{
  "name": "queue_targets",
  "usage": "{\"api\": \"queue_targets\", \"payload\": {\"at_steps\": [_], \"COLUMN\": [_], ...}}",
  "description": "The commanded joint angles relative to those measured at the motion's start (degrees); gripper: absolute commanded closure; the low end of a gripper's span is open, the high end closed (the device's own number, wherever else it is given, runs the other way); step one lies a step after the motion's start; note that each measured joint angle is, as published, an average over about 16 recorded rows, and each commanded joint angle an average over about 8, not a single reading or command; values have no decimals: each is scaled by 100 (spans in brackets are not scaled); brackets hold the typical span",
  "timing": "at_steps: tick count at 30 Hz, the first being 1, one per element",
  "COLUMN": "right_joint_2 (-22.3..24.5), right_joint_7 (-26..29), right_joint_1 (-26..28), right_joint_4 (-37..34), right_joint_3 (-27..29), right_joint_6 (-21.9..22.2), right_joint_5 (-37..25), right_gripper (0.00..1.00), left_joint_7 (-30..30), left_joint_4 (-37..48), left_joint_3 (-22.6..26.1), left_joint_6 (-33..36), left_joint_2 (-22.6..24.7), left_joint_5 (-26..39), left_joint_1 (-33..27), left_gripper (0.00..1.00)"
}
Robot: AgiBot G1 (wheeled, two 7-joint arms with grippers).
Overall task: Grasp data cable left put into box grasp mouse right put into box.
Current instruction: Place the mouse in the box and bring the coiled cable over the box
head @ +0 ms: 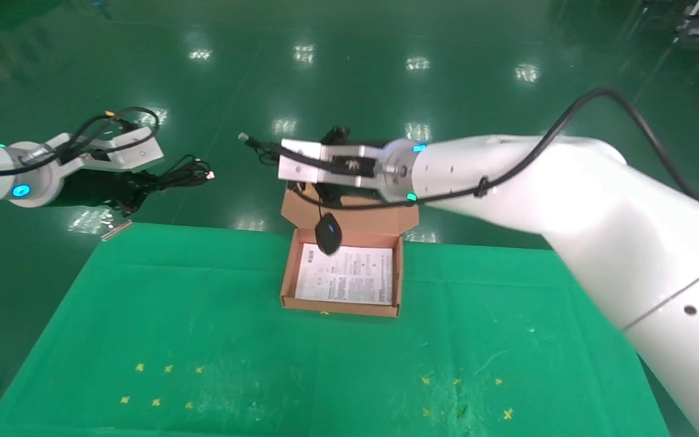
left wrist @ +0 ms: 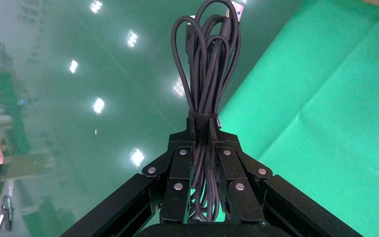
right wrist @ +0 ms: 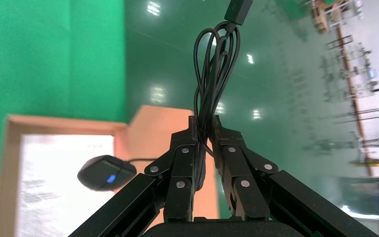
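mouse point(head: 328, 237) dangling over open box point(head: 345, 306)

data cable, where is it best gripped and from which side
At its tied middle, as the left gripper holds it now: the data cable is narrowest there, so fingers closing across the flat bundle trap every strand while the loops hang free.

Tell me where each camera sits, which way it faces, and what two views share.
Head view: from the robot's head, forward and down at the table; both arms show.
Left wrist view: along the left gripper shut on the data cable.
Right wrist view: along the right gripper holding the mouse's cord.
Head and right wrist views share the mouse and the box.
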Motion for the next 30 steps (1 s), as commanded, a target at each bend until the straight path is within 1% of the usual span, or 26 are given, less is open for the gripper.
{"api": "queue_targets", "payload": {"at_steps": [1,6,10,17,18,25,26,30], "right_joint_2": [-1,7,11,1,-1,-8,-1,65], "right_joint_7": [123,507,773,1051,1078,1157,1157,1160], "right_joint_1": [-23,-127,-240,-342,-345,-346,-347,-348], "right_joint_4": [43,-163,-376,-587,-599,-637,-634,-556], "right_joint_3": [-249,-746,-1071,-1492,-1543,-1769,-1781,-1809], "right_joint_6": [95,298,361,503,532,631,636,644], "right_joint_5": [178,388,526,753,785,928,938,976], "right_gripper": [100,100,100,100,95,8,0,0], "left_joint_7": [-101,-255,-342,-436,-445,-476,-477,-479], "left_joint_4": [-110,-274,-364,-462,-472,-511,-513,-521], "left_joint_3": [10,24,31,39,40,43,44,45], "left_joint_6": [13,35,47,61,62,65,65,66], "left_joint_2": [-32,-78,-103,-129,-132,-144,-145,-147], "left_joint_5": [50,130,176,226,231,252,254,257], "left_joint_1": [27,67,90,114,116,127,128,131], "left_gripper": [100,100,100,100,100,100,100,100]}}
